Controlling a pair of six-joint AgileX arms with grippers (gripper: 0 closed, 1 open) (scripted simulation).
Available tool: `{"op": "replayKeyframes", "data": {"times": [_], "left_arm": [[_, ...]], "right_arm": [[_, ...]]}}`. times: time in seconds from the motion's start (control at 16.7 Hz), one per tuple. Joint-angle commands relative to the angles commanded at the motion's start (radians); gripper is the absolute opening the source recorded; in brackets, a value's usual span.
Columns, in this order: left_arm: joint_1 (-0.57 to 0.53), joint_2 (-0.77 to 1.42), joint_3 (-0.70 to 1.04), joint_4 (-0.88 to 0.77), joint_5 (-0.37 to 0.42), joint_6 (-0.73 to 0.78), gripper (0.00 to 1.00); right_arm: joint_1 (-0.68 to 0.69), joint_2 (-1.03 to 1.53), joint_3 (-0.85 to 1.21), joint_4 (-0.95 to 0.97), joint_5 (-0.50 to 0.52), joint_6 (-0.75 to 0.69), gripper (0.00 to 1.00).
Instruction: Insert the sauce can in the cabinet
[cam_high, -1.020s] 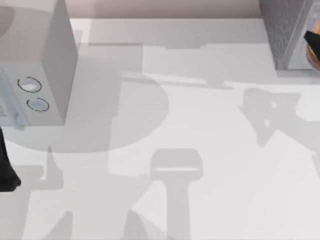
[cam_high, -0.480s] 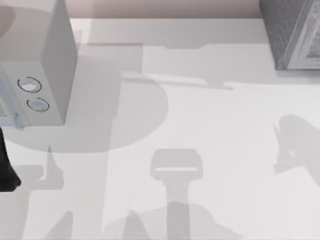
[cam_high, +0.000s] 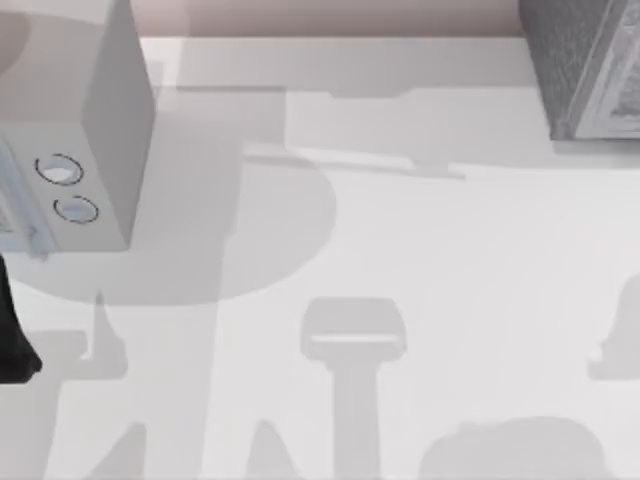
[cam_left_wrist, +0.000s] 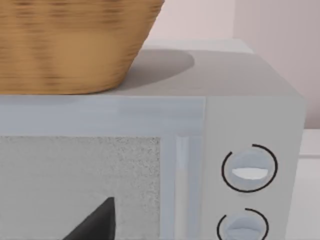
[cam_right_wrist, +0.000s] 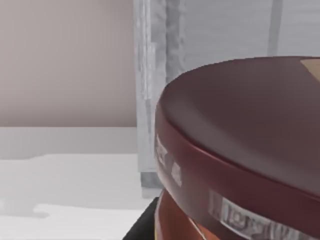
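Looks like the carry step: can (cam_right_wrist: 240, 150) sits right by the right tool, grip unclear, next lining up with the cabinet (cam_high: 585, 70) at the bench's far right corner.

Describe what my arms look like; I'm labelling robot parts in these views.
Little shows. The left arm is a plain black, tapering link at the top view's left edge. The left gripper appears as a matte black, pointed wedge, with no markings or cables visible.
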Motion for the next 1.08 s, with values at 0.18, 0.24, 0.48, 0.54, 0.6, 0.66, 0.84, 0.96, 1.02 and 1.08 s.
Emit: {"op": "replayKeyframes", "data": {"times": [0.18,0.24,0.48,0.54,0.6,0.66,0.84,0.96,1.02,1.08], "left_arm": [[0.0,0.0,0.0,0.0,0.0,0.0,1.0],[0.0,0.0,0.0,0.0,0.0,0.0,1.0],[0.0,0.0,0.0,0.0,0.0,0.0,1.0],[0.0,0.0,0.0,0.0,0.0,0.0,1.0],[0.0,0.0,0.0,0.0,0.0,0.0,1.0],[0.0,0.0,0.0,0.0,0.0,0.0,1.0],[0.0,0.0,0.0,0.0,0.0,0.0,1.0],[0.0,0.0,0.0,0.0,0.0,0.0,1.0],[0.0,0.0,0.0,0.0,0.0,0.0,1.0],[0.0,0.0,0.0,0.0,0.0,0.0,1.0]], "right_arm": [[0.002,-0.009,-0.003,-0.004,0.006,-0.001,0.0],[0.002,-0.009,-0.003,-0.004,0.006,-0.001,0.0],[0.003,0.004,0.007,-0.009,0.006,0.001,0.0],[0.007,0.022,0.026,-0.019,0.009,0.002,0.0],[0.011,0.049,0.055,-0.032,0.014,0.002,0.0],[0.015,0.086,0.094,-0.048,0.019,0.002,0.0],[0.033,0.23,0.277,-0.099,0.039,0.004,0.0],[0.046,0.325,0.423,-0.137,0.052,0.004,0.0],[0.052,0.367,0.487,-0.154,0.059,0.005,0.0],[0.058,0.409,0.543,-0.17,0.065,0.005,0.0]]}}
